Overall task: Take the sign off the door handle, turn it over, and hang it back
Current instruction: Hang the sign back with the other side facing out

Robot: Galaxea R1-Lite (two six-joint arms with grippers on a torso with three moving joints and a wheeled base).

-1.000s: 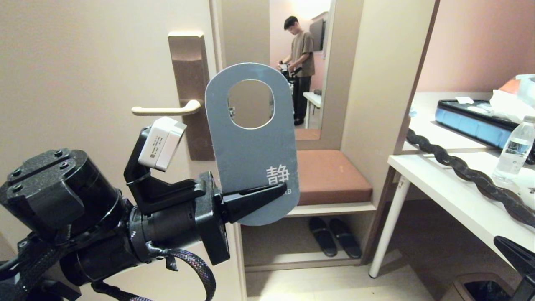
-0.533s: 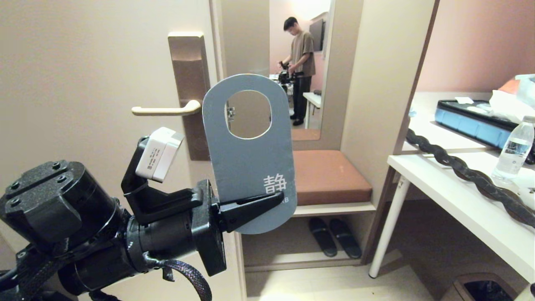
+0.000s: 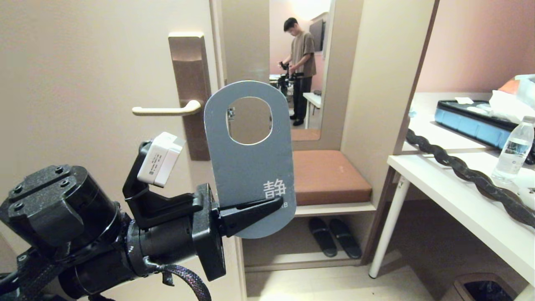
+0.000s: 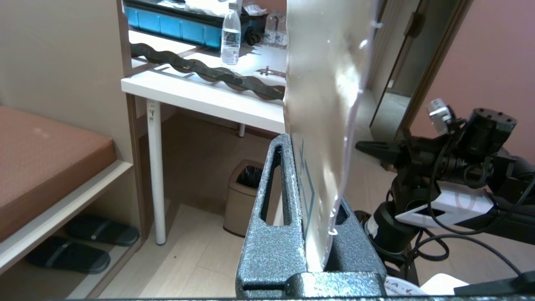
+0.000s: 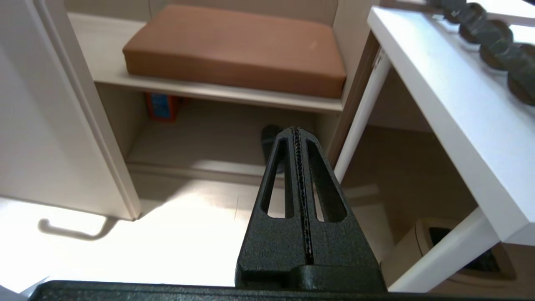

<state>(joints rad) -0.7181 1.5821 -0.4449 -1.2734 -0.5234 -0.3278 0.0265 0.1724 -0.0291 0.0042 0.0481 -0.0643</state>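
Left gripper point(image 3: 267, 205) jaws pinching lower end of sign point(image 3: 249, 167); sign upright, blue-grey face toward head camera, off and just right of door handle point(image 3: 165, 110). Right gripper point(image 5: 297, 138) jaws pressed together, empty.

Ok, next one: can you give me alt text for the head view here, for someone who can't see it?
The left gripper holds a blue-grey sign upright by its lower end, off the cream door handle, which is bare, with the sign's oval hole to the handle's right. Behind are a brown cushioned bench, a white table, and a person in a mirror.
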